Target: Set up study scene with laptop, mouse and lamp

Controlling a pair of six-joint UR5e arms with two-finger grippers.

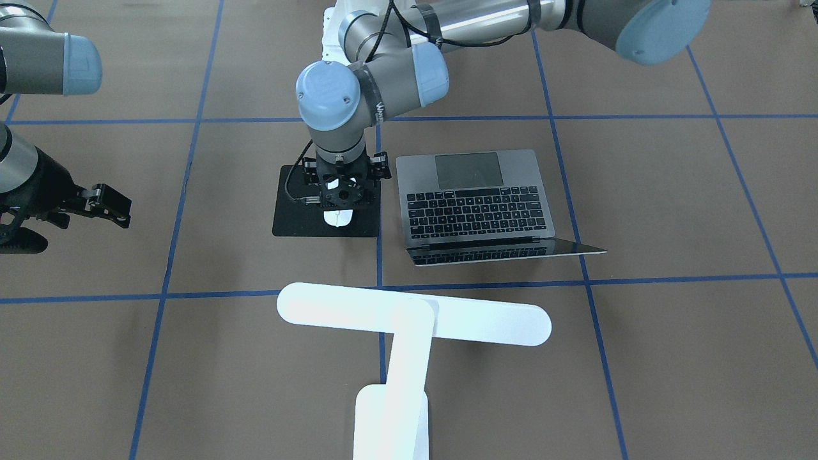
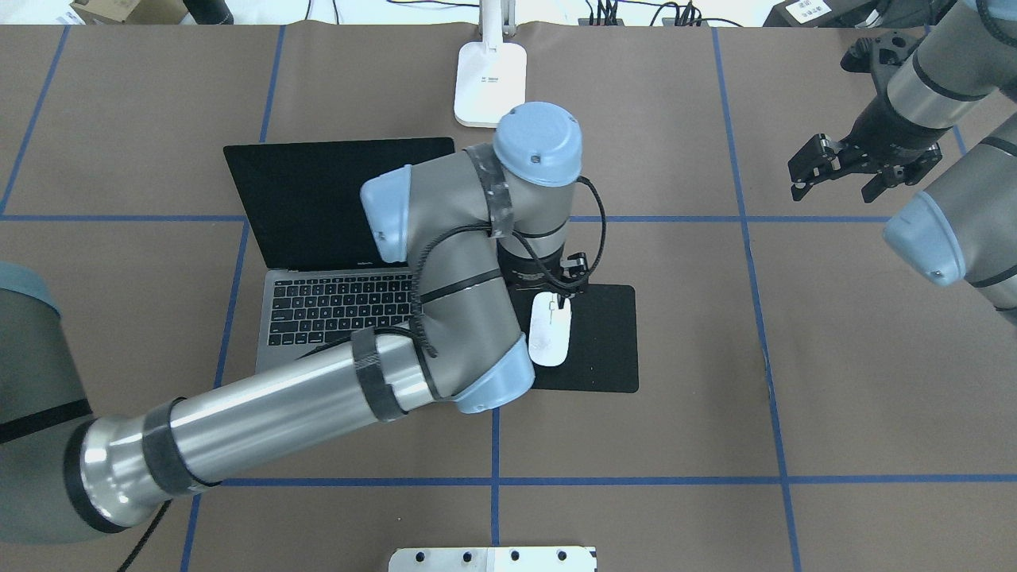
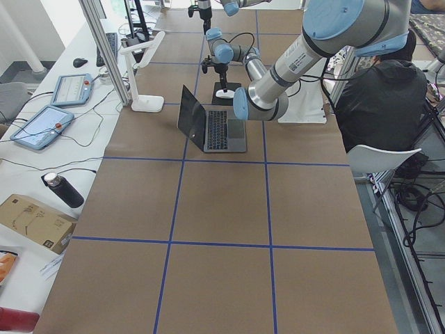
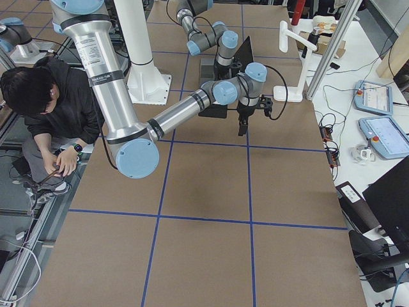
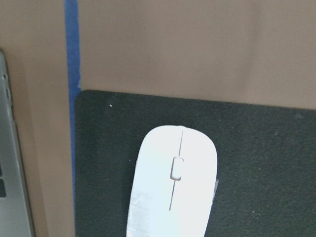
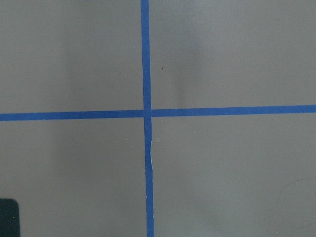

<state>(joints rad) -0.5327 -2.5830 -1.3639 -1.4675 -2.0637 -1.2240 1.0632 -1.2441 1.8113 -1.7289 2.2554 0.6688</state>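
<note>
Overhead exterior view showed the mouse (image 2: pixel 550 334) lying flat on the black pad (image 2: pixel 608 342), just beside the open laptop (image 2: pixel 318 310). Its long axis ran toward and away from the robot, wheel end pointing away, toward the lamp (image 2: pixel 490 83). The left gripper (image 2: pixel 560 295) hung over that far end; its fingers were spread wide. The right gripper (image 2: pixel 838 181) hovered well apart, fingers wide
</note>
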